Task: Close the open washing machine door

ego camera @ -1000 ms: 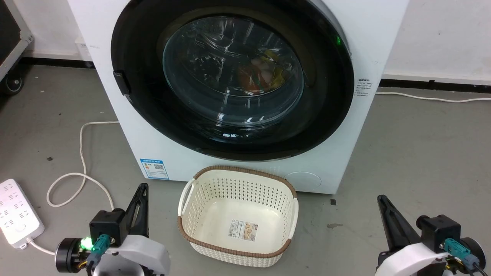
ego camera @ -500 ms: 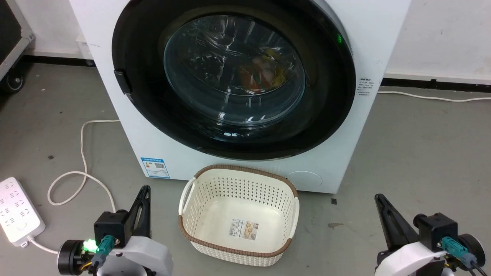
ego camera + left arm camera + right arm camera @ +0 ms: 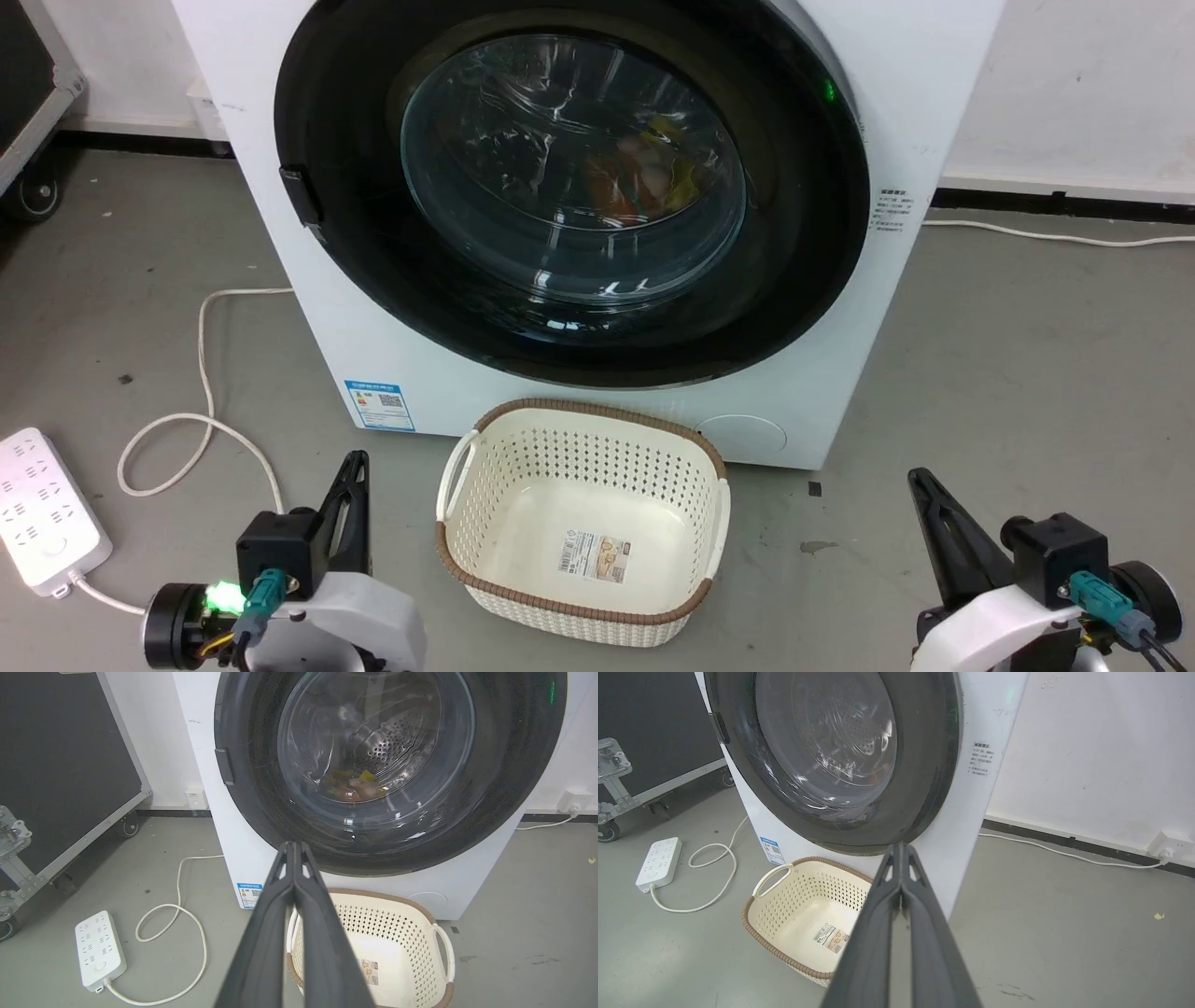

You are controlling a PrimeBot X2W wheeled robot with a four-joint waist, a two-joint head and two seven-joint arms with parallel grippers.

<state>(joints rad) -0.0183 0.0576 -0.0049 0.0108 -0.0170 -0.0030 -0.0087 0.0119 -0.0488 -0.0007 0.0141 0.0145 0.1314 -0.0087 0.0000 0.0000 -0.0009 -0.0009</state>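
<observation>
The white washing machine point(image 3: 822, 392) stands straight ahead, a blue label point(image 3: 378, 404) low on its front. Its washing machine door point(image 3: 345, 243), with a wide glossy black rim and bulging glass centre, lies flat against the front, and coloured laundry shows through the glass. My left gripper point(image 3: 354, 459) is at the lower left, shut and holding nothing, well short of the machine. My right gripper point(image 3: 918, 476) at the lower right is also shut and holding nothing. In the wrist views the left gripper point(image 3: 293, 843) and right gripper point(image 3: 900, 845) point toward the door point(image 3: 243, 802) point(image 3: 924, 765).
A cream perforated basket point(image 3: 448, 560) with a brown rim sits on the grey floor just before the machine, between my arms. A white power strip point(image 3: 42, 509) and looping cable point(image 3: 201, 373) lie at left. A black wheeled case point(image 3: 60, 765) stands far left.
The whole head view has shifted slightly, so the camera moved. Both grippers stay shut and low; the door has not moved.
</observation>
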